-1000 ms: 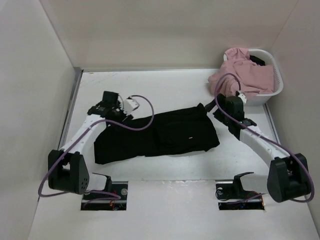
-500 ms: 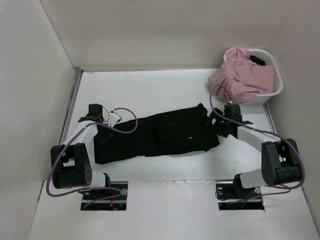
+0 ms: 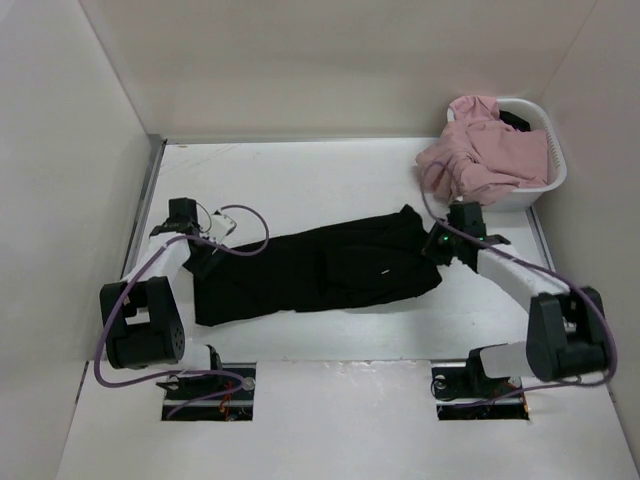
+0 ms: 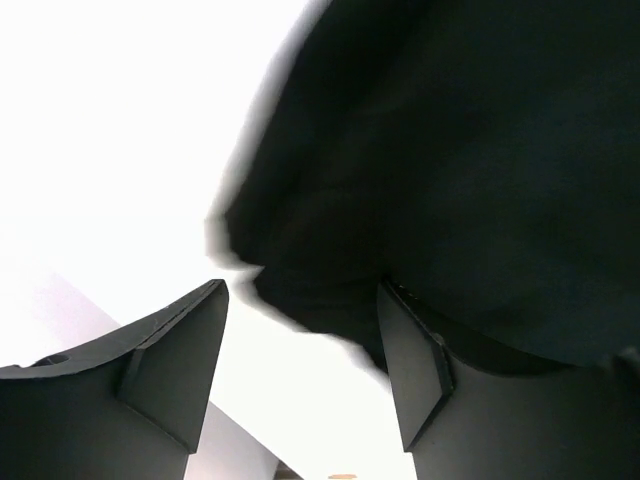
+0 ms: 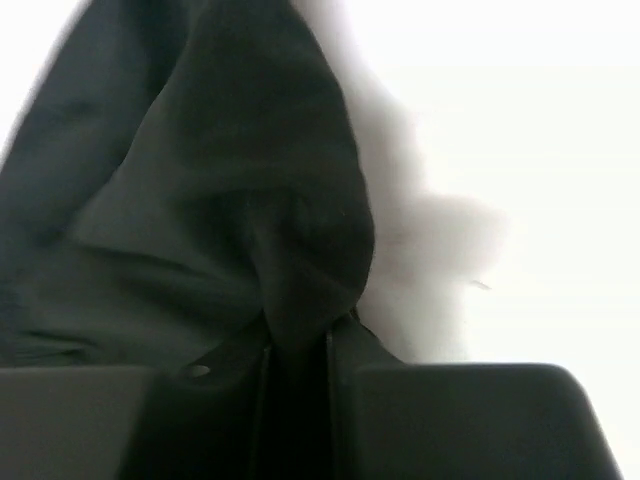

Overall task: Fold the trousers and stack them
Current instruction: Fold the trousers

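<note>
The black trousers (image 3: 340,265) lie flat and stretched left to right across the middle of the table. My left gripper (image 3: 203,262) is at their left end, low over the table. In the left wrist view it (image 4: 300,330) is open, with the cloth's edge (image 4: 450,150) reaching in between the fingers and lying against the right finger (image 4: 420,360). My right gripper (image 3: 432,245) is at the trousers' right end. The right wrist view shows its jaws nearly together (image 5: 297,350), with a fold of black cloth (image 5: 200,180) pinched between them.
A white basket (image 3: 545,185) stands at the back right corner, with pink cloth (image 3: 490,150) spilling over its near rim close to my right arm. Pale walls close in the table on the left, back and right.
The right gripper went from open to shut on the trousers' right end. The left arm moved toward the front and to the left, down to the left end of the trousers.
</note>
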Tool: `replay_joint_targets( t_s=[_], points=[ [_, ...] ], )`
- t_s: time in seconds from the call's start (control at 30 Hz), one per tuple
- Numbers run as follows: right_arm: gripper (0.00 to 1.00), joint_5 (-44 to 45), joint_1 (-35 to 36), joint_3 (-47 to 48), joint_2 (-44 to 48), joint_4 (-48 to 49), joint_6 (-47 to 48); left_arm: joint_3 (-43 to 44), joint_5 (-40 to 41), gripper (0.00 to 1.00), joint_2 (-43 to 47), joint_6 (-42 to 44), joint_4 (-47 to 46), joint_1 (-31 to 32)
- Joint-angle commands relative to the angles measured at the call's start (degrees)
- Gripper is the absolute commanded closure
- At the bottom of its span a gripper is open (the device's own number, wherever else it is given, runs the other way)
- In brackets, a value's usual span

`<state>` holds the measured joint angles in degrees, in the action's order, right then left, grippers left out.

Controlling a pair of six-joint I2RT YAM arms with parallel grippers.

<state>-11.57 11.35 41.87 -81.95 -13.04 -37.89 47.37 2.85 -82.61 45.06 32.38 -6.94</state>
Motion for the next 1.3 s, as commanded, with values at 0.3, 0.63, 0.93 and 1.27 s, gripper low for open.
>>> replay_joint_targets(
  t_s=[0.3,0.63,0.93,1.27],
  points=[
    [1.00,26.14,1.75,30.88,12.62,-30.19,17.49,15.46,-3.73,0.37,-6.50,-8.31,-0.91,12.06],
    [0.96,36.89,29.27,40.84,-2.50,-35.04,10.12,24.86,-15.42,0.42,-21.44,-26.85,-0.30,25.78],
    [0.79,37.41,44.40,48.90,-16.82,-27.41,3.36,28.30,-11.99,0.41,-24.09,-27.83,-2.41,20.35],
    [0.15,28.36,46.96,46.16,-11.69,-3.43,5.63,29.70,-11.12,0.41,-22.17,-27.13,-3.11,13.93]
  ],
)
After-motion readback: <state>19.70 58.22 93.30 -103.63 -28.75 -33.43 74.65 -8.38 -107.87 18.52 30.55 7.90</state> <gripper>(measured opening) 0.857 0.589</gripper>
